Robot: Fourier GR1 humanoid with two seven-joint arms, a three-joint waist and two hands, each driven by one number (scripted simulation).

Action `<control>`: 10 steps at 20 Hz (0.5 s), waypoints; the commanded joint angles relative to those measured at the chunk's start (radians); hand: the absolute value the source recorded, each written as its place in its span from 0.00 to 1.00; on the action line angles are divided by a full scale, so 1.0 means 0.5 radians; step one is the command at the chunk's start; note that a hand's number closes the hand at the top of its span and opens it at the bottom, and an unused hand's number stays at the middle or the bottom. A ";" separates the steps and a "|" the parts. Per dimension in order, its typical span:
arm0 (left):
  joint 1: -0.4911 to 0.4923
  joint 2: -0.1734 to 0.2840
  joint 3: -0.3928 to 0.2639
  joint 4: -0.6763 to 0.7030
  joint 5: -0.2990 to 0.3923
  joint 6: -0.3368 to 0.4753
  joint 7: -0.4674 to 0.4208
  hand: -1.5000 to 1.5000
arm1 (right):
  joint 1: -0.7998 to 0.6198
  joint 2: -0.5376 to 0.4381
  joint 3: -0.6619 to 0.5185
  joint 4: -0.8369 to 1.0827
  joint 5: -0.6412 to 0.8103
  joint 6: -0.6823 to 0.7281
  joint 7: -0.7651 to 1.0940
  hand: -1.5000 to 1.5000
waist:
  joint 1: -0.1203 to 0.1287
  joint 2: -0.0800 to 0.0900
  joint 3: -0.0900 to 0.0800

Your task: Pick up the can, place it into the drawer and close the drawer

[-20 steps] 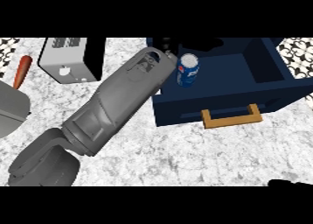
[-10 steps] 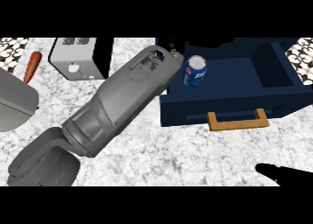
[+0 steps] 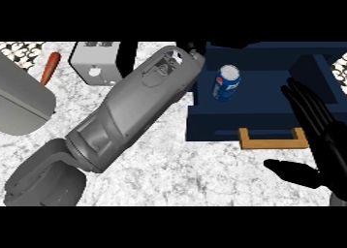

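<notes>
Right hand (image 3: 326, 140) newly risen beside drawer (image 3: 276, 118) handle, fingers straight, holding nothing. Can (image 3: 227, 82) already upright inside. Left hand hidden behind forearm, can't tell. Closing prob next.

The can (image 3: 227, 83) is blue with a white top. The drawer (image 3: 273, 72) is dark blue, and its handle (image 3: 272, 141) is light brown. The counter (image 3: 183, 164) is white with grey speckles. The right hand (image 3: 334, 155) is black.
</notes>
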 commanded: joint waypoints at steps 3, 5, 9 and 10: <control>0.044 0.050 -0.019 -0.179 -0.073 0.069 0.146 0.00 | -0.028 0.061 0.156 0.453 0.421 -0.274 -0.039 0.00 | 0.068 -0.024 0.000; 0.048 0.123 -0.027 -0.182 -0.128 0.036 0.201 0.00 | -0.240 0.106 0.085 0.564 0.405 -0.296 0.014 0.00 | 0.061 -0.018 0.000; 0.112 0.300 -0.016 -0.367 -0.158 -0.016 0.307 0.00 | -0.280 0.187 0.008 0.946 0.398 -0.569 -0.120 0.00 | 0.079 -0.022 0.001; 0.161 0.338 -0.020 -0.411 -0.169 -0.032 0.286 0.00 | -0.256 0.189 0.012 1.078 0.426 -0.697 -0.221 0.00 | 0.088 -0.021 0.002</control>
